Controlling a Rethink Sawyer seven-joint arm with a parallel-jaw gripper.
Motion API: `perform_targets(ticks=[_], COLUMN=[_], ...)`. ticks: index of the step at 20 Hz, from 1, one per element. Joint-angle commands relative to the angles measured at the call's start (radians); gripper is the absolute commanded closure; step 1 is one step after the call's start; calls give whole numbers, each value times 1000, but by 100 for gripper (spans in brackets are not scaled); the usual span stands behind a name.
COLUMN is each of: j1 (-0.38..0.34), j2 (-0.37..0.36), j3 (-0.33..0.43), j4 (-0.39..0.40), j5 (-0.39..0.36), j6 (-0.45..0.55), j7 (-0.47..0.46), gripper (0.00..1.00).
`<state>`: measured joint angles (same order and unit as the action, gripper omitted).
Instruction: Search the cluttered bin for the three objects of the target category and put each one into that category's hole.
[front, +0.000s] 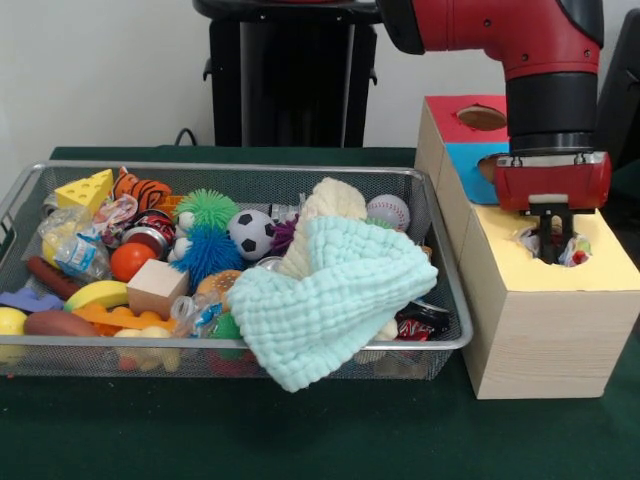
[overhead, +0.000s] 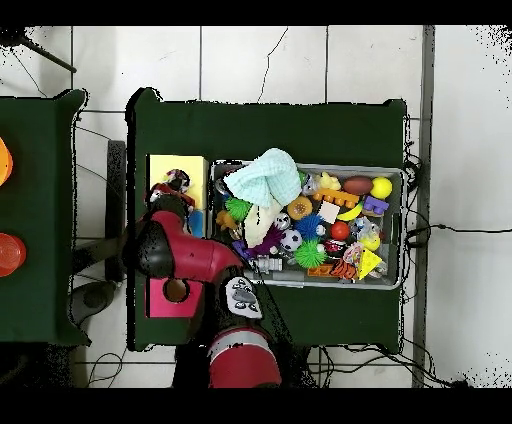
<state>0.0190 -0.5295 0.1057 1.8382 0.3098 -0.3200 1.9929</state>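
Note:
My gripper hangs tilted over the round hole in the yellow top panel of the pale wooden box. It is shut on a crumpled multicolour-print wrapper that bulges out on both sides of the fingers at the hole's rim. The overhead view shows the same wrapper on the yellow panel. The wire-mesh bin lies left of the box. Two more crinkly clear wrappers sit in the bin, one at its left end and one near the front.
A mint knitted cloth drapes over the bin's front rim, a cream cloth behind it. Spiky balls, a soccer ball, a wooden block and toy food fill the bin. Blue and red panels lie behind the yellow one.

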Motion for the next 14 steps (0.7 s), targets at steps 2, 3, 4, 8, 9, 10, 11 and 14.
perform_targets(ticks=[2,3,4,8,9,10,11,14], j1=[274,262,238,170,167,162,164,154], j2=[173,170,161,116,94,84,68,41], j3=[-430,-423,-399,-328,-319,-317,-317,-319], j4=[-443,-458,-460,-446,-420,-412,-398,-395], j5=[15,-5,-24,-73,-77,-78,-80,-74], j6=[978,981,980,962,961,974,982,1049], j7=[-9,5,25,43,51,60,73,93], gripper=[100,100,100,100,100,100,100,100])
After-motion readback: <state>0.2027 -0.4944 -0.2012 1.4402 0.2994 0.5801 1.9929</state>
